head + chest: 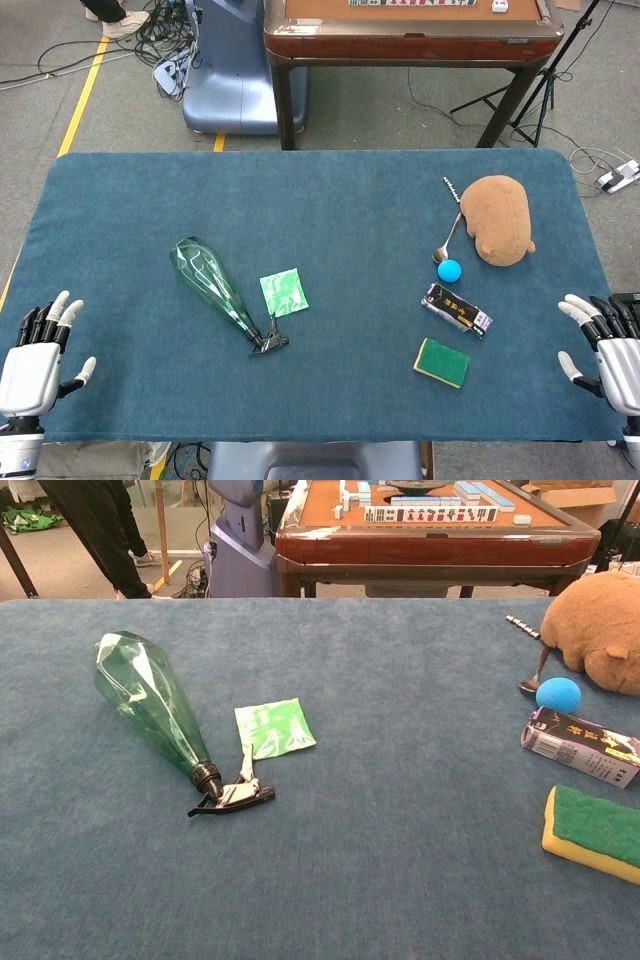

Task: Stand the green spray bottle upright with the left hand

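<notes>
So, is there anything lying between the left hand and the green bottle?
Nothing visible does. In the head view only bare cloth lies between the left hand and the bottle. The green packet lies on the bottle's far side from the hand, near its nozzle.

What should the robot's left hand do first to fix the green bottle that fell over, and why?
Probably reach the left hand toward the green spray bottle. The bottle lies on its side on the table, and the hand hangs open above the table by its left edge, holding nothing.
</notes>
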You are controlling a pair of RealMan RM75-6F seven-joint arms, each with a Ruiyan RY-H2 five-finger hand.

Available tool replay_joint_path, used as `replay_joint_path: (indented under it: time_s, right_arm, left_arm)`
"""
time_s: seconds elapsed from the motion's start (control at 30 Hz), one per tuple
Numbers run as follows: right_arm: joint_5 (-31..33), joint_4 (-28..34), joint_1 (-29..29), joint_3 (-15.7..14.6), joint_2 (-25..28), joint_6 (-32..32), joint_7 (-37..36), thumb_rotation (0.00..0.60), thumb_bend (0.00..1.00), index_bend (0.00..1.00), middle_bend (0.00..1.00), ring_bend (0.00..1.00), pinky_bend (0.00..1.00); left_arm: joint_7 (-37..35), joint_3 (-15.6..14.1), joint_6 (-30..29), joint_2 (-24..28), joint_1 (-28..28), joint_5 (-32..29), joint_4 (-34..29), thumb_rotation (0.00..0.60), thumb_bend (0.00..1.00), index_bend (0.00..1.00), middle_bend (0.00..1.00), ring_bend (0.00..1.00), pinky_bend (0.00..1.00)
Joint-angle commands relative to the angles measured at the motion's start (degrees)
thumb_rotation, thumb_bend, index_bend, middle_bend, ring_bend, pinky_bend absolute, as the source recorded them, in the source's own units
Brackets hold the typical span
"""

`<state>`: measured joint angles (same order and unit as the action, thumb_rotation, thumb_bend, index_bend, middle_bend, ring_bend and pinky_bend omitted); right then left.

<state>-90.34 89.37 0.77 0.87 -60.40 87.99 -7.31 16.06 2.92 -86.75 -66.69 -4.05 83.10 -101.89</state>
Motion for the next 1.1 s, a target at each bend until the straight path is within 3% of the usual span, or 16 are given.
replay_joint_path:
  time_s: [0.03, 0.5, 0.7, 1.1]
  right_arm:
    - [0.0, 0.0, 0.0, 0.0, 0.0, 0.0, 0.0, 0.600, 0.33, 0.21, 0.17, 0.07, 0.06]
    - [0.0, 0.0, -0.3, 0.2, 0.3, 0.8, -0.3, 0.600, 0.33, 0.21, 0.17, 0.07, 0.06]
    - [-0.1, 0.2, -0.2, 0.3, 0.6, 0.8, -0.3, 0.600, 0.33, 0.21, 0.17, 0.07, 0.06]
    - [-0.5, 1.7, 0.4, 0.5, 1.3, 0.3, 1.4, 0.600, 0.33, 0.21, 0.17, 0.07, 0.06]
  left_arm:
    - [0.0, -0.1, 0.1, 0.0, 0.0, 0.0, 0.0, 0.600, 0.31, 0.07, 0.00, 0.00, 0.00]
    - [-1.3, 0.2, -0.5, 0.3, 0.0, 0.8, 0.2, 0.600, 0.31, 0.07, 0.00, 0.00, 0.00]
    - [-3.5, 0.3, 2.1, 1.8, -1.7, 1.5, 0.7, 0.600, 0.31, 0.07, 0.00, 0.00, 0.00]
    - [-11.6, -0.1, 10.8, 4.3, -12.5, 15.5, 7.6, 0.600, 0.31, 0.15, 0.00, 0.00, 0.00]
